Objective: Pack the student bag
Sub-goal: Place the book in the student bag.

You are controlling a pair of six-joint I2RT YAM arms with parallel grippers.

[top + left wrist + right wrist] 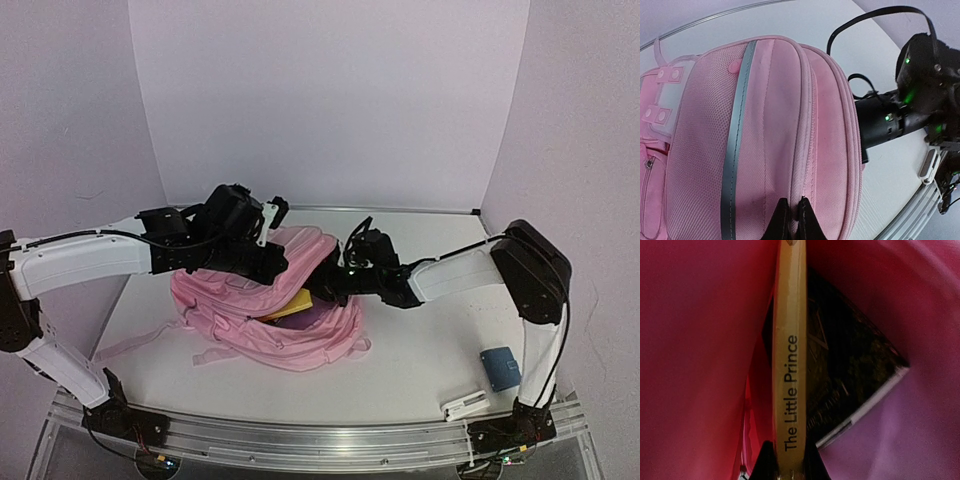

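The pink student bag (262,310) lies in the middle of the table, its main opening facing right. My left gripper (791,220) is shut on the bag's upper zip edge (805,150) and holds it lifted; in the top view that gripper (268,262) sits on the bag's top. My right gripper (790,467) is inside the magenta lining (700,340), shut on a yellow book (790,365) whose spine reads "The Little Prince". A dark book (850,375) lies behind it. In the top view the yellow book (292,304) pokes from the opening beside the right gripper (325,290).
A blue case (499,367) and a small white object (466,405) lie at the table's front right, near the right arm's base. The bag's straps (135,340) trail to the left. The right arm (890,120) crosses close to the bag's edge.
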